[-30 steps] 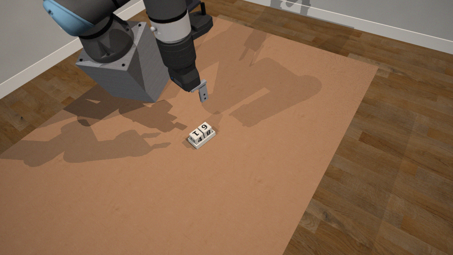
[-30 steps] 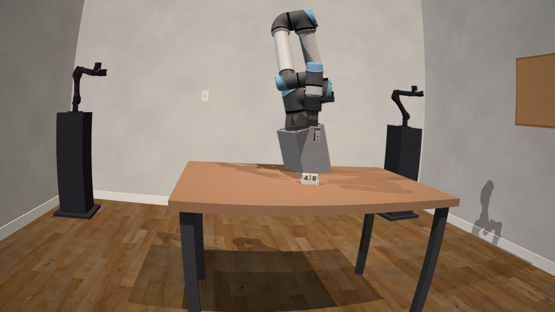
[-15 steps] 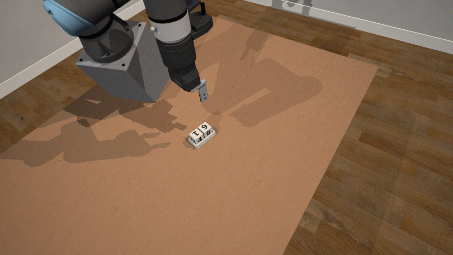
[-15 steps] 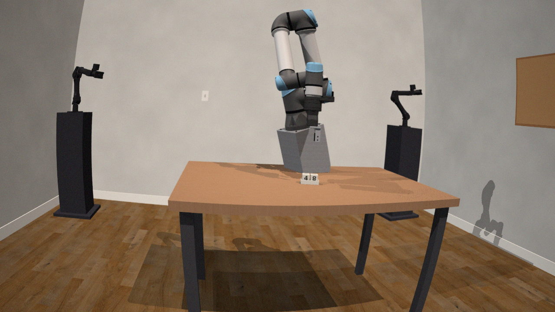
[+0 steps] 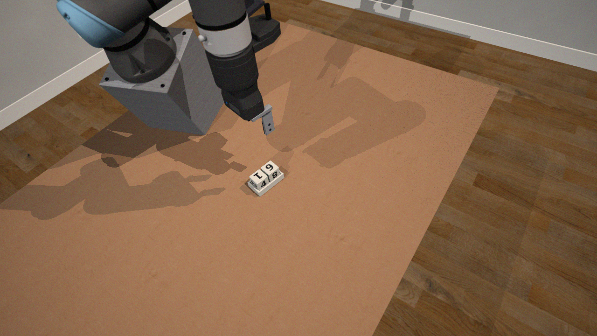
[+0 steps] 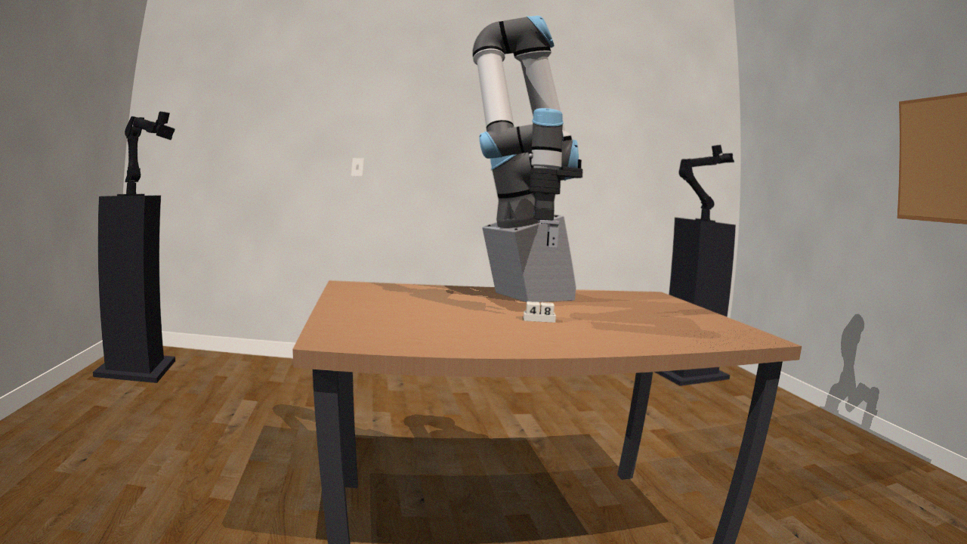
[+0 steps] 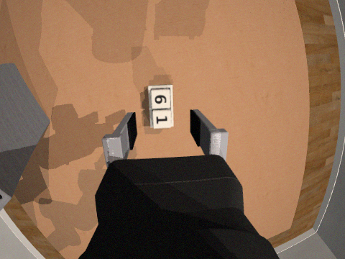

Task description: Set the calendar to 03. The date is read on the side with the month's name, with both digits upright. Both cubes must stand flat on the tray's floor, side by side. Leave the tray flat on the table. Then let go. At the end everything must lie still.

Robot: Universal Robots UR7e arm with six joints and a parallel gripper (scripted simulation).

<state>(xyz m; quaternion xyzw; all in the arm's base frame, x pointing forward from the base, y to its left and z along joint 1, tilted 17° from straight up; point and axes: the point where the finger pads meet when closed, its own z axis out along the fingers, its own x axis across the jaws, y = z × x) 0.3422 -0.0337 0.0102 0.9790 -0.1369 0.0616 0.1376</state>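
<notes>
Calendar sits on the table, in front of the arm's base, below the gripper. Going left to right in the top view. Left cube: 1 on top, upright 4 facing the exterior camera, part of another mark on its end face, unreadable. Right cube: 6 or 9 on top, 8 beside the 4. Both look seated side by side in the white tray, which looks flat. Month name not readable; far side hidden, so its date can't be told. Fingers wide, nothing between them, held above the calendar. Step: likely pre-grasp, no cube lifted. Next: probably confirm the month side, line up over one cube, lower, grip and turn it.
</notes>
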